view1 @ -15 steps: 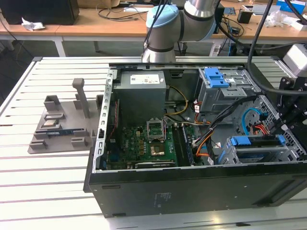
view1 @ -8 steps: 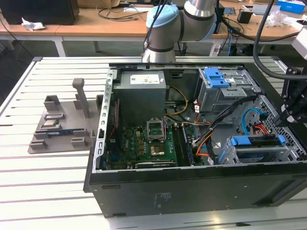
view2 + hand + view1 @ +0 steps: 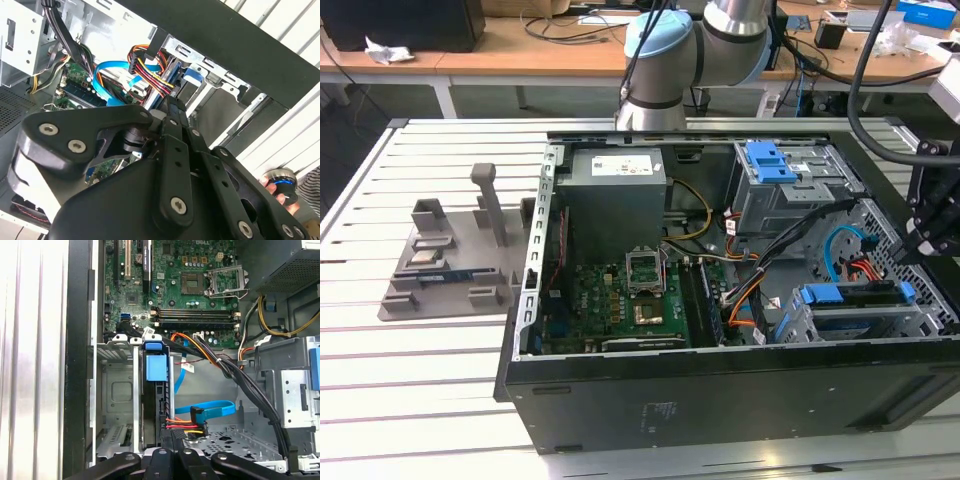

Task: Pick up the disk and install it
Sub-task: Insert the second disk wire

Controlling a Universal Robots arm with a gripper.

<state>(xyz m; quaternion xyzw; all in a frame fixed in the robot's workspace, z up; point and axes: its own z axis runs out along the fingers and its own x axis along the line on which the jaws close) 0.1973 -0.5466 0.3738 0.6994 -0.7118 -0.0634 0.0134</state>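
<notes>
Here the claw hangs over the right end of the open computer case, at the exterior view's right. In the first wrist view its dark links crowd in at the end of the drive cage. Whether it is spread or pinching something I cannot tell, because its own linkage covers the tips in both wrist views. Just beyond it sits the disk, standing on edge in one slot of that cage, its blue carrier tab facing the motherboard. In the exterior view the same blue rail runs along the top of the cage in the near right corner of the case. I judge that the disk stands on edge because the slot takes it that way, with the rails guiding it between the metal walls. The claw stands off at the end of that slot. Beside the disk's end lie a coloured power lead and a blue data cable, loose on the case floor. Farther off, the grey holder block rests on the slatted counter at the exterior view's left, well apart from the case.
</notes>
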